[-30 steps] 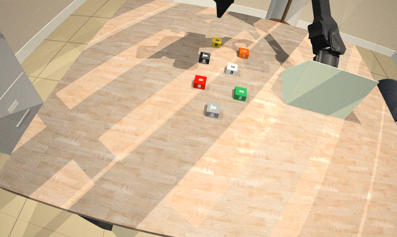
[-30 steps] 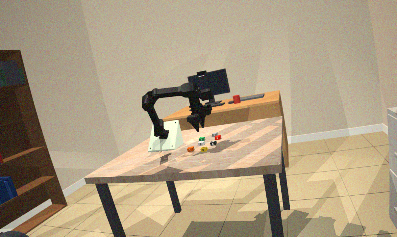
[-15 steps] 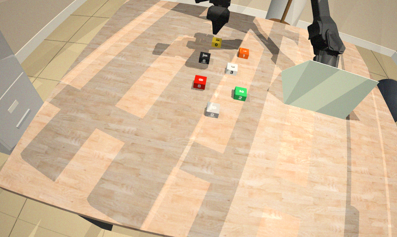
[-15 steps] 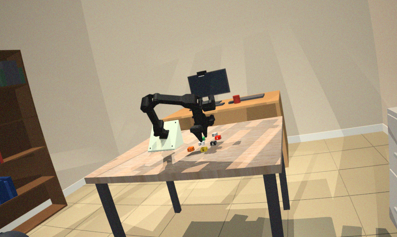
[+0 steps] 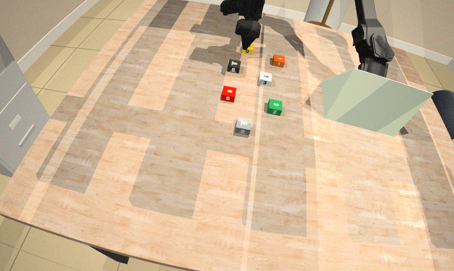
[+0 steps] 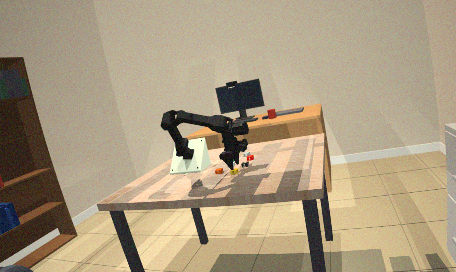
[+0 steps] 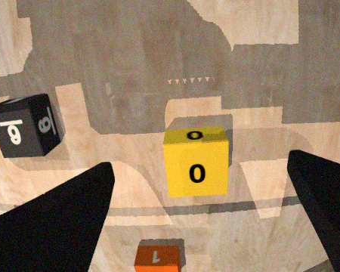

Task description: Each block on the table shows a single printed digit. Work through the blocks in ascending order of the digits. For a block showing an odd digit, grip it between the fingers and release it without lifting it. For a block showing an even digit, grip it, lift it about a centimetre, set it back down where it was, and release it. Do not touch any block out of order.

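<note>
My gripper (image 5: 246, 45) (image 6: 230, 165) (image 7: 200, 166) is open and hangs just above the yellow block with 0 (image 5: 247, 51) (image 6: 234, 171) (image 7: 196, 165). In the wrist view that block sits between my two spread fingers, with gaps on both sides. The orange block with 1 (image 5: 278, 60) (image 6: 218, 171) (image 7: 158, 266) stands close by. The black block with 6 (image 5: 233, 66) (image 6: 245, 164) (image 7: 24, 126) stands on the other side. The white 3 (image 5: 265, 78), red 8 (image 5: 228, 93) (image 6: 250, 157), green 2 (image 5: 275, 107) and grey 9 (image 5: 243, 126) (image 6: 246, 154) blocks stand farther off.
The arm's pale green base mount (image 5: 369, 101) (image 6: 190, 157) stands at the table's right side in the top view. A grey drawer cabinet (image 5: 6, 111) stands off the table's left edge. A second desk with a monitor (image 6: 239, 96) is behind the table.
</note>
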`<move>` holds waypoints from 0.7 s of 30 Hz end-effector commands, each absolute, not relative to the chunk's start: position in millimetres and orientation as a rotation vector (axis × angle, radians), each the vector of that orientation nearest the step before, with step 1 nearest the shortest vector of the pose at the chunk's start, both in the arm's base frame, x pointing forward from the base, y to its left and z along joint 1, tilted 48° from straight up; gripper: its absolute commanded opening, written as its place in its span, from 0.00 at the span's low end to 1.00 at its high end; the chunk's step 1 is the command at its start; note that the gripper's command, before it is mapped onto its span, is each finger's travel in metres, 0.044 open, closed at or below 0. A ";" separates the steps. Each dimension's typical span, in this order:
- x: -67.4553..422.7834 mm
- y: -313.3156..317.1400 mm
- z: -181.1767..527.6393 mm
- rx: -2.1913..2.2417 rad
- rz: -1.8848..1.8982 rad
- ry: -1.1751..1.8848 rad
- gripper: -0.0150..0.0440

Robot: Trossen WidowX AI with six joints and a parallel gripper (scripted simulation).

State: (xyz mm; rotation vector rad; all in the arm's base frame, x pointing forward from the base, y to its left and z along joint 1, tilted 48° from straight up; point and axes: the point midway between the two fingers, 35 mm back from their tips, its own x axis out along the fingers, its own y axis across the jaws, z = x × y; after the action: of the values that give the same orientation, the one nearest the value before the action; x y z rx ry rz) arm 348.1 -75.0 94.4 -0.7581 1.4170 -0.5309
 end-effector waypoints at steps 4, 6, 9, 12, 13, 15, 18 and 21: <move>348.2 -84.0 86.8 -0.765 -0.532 1.421 0.93; 348.4 -86.4 84.7 -0.766 -0.532 1.421 0.93; 348.7 -90.1 81.5 -0.766 -0.532 1.421 0.93; 348.8 -92.0 80.0 -0.766 -0.532 1.421 0.93; 348.8 -92.0 80.0 -0.766 -0.532 1.421 0.89; 348.8 -92.0 80.0 -0.766 -0.532 1.421 0.80; 348.8 -92.0 80.0 -0.766 -0.532 1.421 0.67; 348.8 -92.0 80.0 -0.766 -0.532 1.421 0.53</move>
State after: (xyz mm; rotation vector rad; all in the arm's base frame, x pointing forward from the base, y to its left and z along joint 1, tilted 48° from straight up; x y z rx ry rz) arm 348.8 -91.5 80.0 -0.7604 1.4196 -0.5338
